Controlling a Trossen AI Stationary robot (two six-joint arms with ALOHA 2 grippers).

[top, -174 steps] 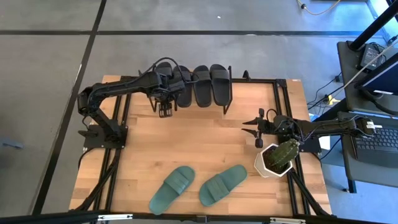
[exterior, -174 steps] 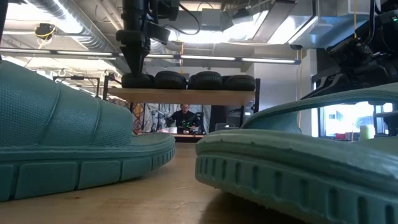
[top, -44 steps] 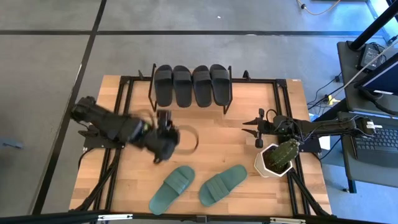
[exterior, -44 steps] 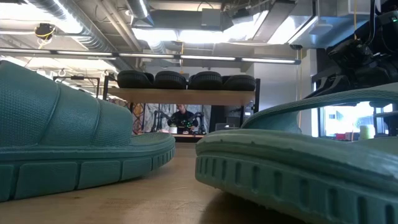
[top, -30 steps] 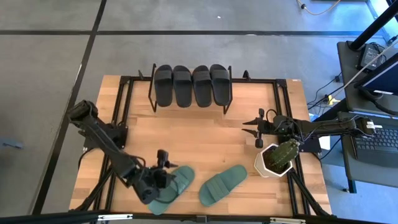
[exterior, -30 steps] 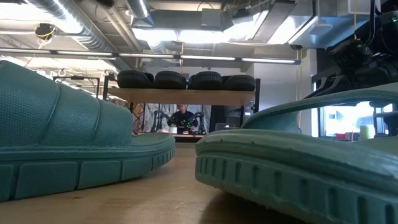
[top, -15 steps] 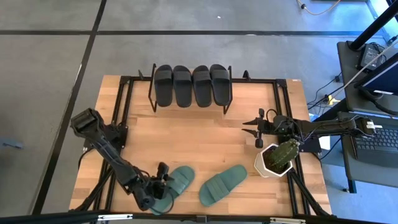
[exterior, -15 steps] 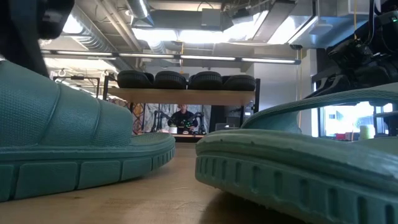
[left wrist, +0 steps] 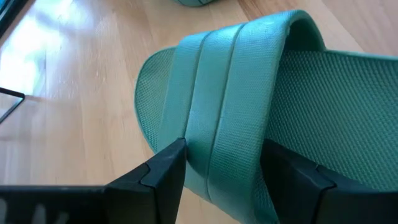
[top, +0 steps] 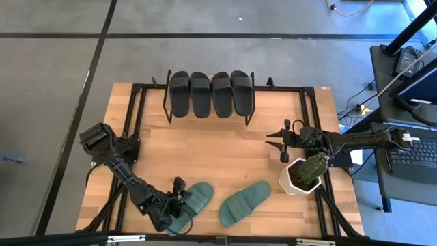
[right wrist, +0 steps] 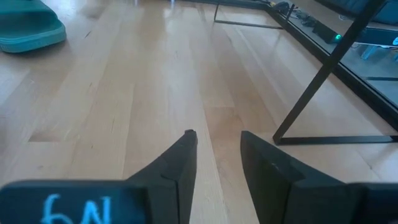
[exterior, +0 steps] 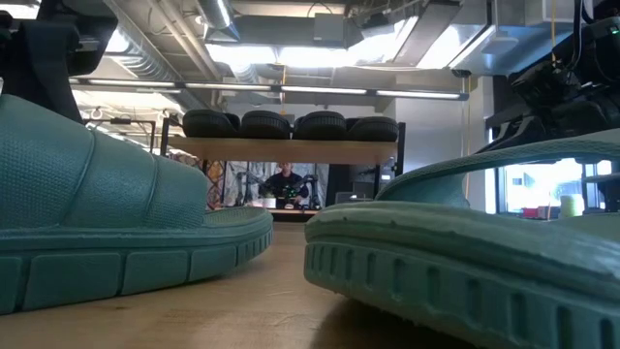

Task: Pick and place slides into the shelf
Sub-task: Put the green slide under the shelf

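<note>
Wooden tabletop (top: pixel 225 147), left gripper (left wrist: pixel 224 168) straddling teal slide's strap (left wrist: pixel 230 106), toe visible.

floor (top: pixel 54 61): grey concrete | ceiling: strip lights (exterior: pixel 320 93), ducts (exterior: pixel 160 44)

A light wooden table (top: pixel 225 154) carries everything. At its far edge stands the shelf (top: pixel 208 117), on whose top board four black slides (top: pixel 210 93) are lined up. Two teal slides (top: pixel 218 204) are laid near the front edge, and a potted cactus (top: pixel 306 174) is set at the right.
</note>
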